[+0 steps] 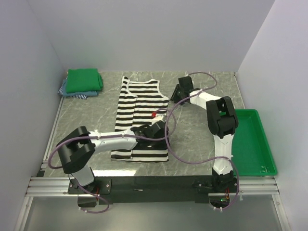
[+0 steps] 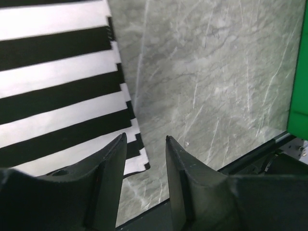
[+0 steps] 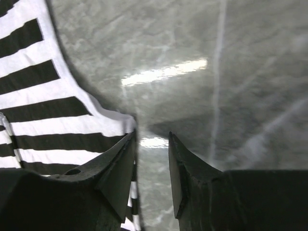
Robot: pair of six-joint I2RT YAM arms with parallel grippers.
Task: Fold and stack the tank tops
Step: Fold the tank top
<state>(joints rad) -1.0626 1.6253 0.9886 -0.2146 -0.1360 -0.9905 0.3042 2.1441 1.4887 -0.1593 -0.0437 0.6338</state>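
A black-and-white striped tank top (image 1: 139, 103) lies flat in the middle of the desk (image 1: 86, 115), while a folded green top (image 1: 84, 79) rests on teal-blue ones (image 1: 77, 93) in the far left corner. The left gripper (image 2: 144, 137) hovers over the striped top's near right hem corner and the right gripper (image 3: 151, 134) by its right underarm corner. Both stand parted, holding nothing. The thin knit looks light, limp and liable to sag or slide, so pinching hem corner and underarm corner together seems the surest hold.
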